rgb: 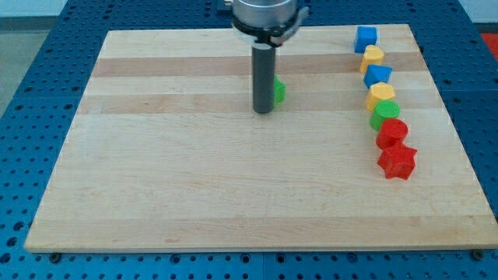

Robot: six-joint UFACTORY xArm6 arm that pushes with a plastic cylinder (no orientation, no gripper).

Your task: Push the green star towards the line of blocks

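Observation:
The green star [278, 91] lies on the wooden board near the view's top centre, mostly hidden behind my rod. My tip [263, 111] rests on the board touching the star's left side. The line of blocks runs down the view's right: a blue cube [366, 37], a yellow block [373, 56], a blue block [377, 75], a yellow block [381, 95], a green round block [384, 115], a red round block [392, 133] and a red star [398, 162].
The wooden board [194, 187] lies on a blue perforated table [31, 117]. The board's right edge runs close behind the line of blocks.

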